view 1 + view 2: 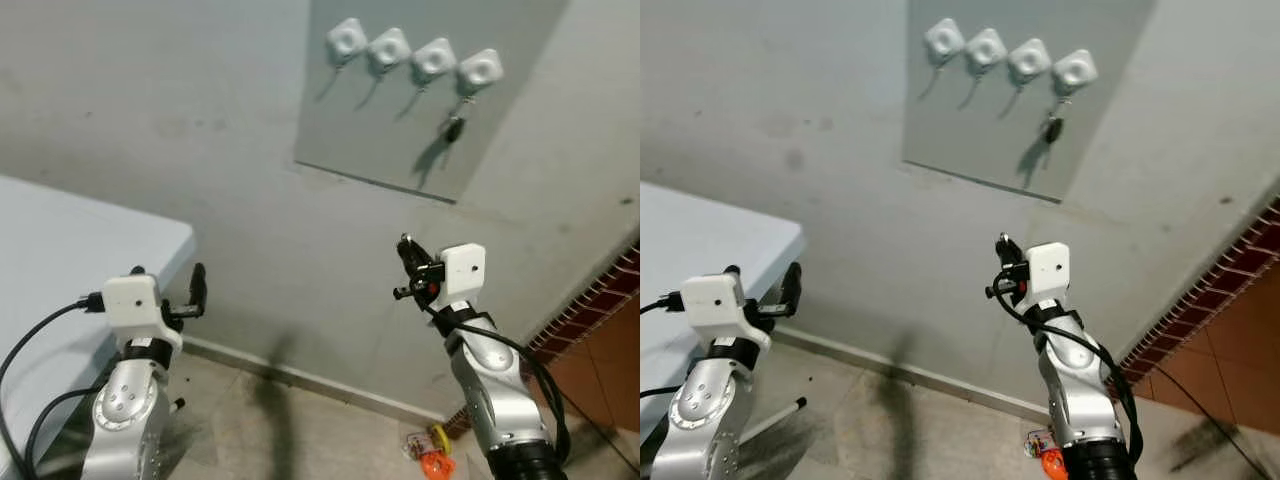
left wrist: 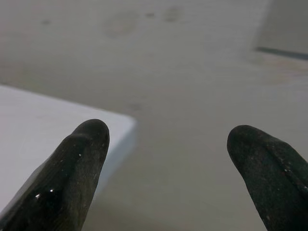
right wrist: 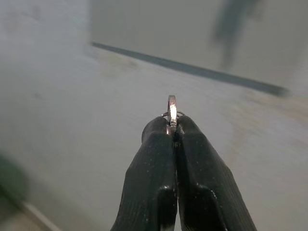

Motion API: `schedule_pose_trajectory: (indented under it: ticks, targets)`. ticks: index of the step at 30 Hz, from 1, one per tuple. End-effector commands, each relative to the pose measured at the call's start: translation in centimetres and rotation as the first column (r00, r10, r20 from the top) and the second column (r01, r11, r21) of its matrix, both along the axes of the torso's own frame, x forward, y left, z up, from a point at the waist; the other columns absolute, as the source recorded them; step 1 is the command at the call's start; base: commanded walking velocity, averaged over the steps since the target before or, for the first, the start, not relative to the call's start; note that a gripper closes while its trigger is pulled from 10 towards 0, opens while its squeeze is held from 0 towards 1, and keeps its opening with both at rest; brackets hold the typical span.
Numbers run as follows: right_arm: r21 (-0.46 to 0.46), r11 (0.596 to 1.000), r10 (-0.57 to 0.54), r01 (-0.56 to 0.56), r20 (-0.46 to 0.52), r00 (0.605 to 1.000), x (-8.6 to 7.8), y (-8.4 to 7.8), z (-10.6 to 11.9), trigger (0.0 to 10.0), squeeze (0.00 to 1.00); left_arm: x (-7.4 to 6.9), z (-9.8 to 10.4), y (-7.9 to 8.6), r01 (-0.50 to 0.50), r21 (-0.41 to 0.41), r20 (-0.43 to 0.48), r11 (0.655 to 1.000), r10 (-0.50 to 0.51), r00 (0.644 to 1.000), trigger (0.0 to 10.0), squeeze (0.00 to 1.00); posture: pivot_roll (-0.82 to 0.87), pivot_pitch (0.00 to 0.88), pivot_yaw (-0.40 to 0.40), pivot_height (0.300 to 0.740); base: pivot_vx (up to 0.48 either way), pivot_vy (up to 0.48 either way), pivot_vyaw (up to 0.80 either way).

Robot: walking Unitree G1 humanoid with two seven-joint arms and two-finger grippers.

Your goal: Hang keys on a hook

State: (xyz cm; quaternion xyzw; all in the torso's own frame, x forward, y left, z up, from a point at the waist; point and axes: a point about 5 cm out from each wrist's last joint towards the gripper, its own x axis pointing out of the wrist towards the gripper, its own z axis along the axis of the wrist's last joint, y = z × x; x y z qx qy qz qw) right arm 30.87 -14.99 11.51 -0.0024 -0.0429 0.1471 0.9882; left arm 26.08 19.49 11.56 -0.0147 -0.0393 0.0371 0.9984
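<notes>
The right arm is raised from the elbow, its forearm upright and its white wrist block turned toward the grey wall. The right gripper [image 3: 173, 126] is clenched, and a small metal key ring [image 3: 172, 109] is pinched edge-on between the two black fingertips, as seen in the right wrist view. The ring is held in the air below a grey panel [image 1: 340, 130] mounted on the wall, well apart from it.

Four white hooks [image 1: 414, 52] are fixed in a row along the upper part of the panel. A dark set of keys [image 1: 454, 129] is hung from the hook nearest the panel's right edge; the other three hooks are bare.

The left arm is bent upward beside the corner of a white table [image 1: 60, 250], with the left gripper [image 2: 166, 159] released, its fingers [image 2: 77, 163] spread wide and pointed toward the wall just past the table's corner.

Some small orange and yellow litter [image 1: 432, 452] is seen on the floor near the foot of the wall, beside the right arm.
</notes>
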Motion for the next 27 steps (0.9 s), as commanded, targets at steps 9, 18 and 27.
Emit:
schedule_pose_trajectory:
  ticks: [9,18,27]
  targets:
    - [0.018,0.998,-0.064,0.065,-0.035,0.997,0.56,-0.63,0.26,10.0,0.0,-0.12,-0.35,-0.44,0.007,0.017,-0.029,1.0,-0.007,1.0,10.0,0.0,0.01,0.059,-0.07,0.74,0.0,0.0,0.0]
    - [0.037,0.996,-0.078,0.082,-0.096,0.992,0.84,-0.59,-0.02,10.0,0.0,-0.26,-0.18,-0.41,0.011,0.046,-0.015,0.999,-0.01,1.0,10.0,0.0,0.01,0.071,-0.072,0.74,0.0,0.0,0.0]
    - [0.015,0.999,-0.043,0.044,-0.031,0.999,0.52,-0.31,0.5,10.0,0.0,-0.24,-0.09,-0.29,0.0,0.017,-0.008,1.0,0.0,1.0,10.0,0.0,0.01,0.078,-0.062,0.74,0.0,0.0,0.0]
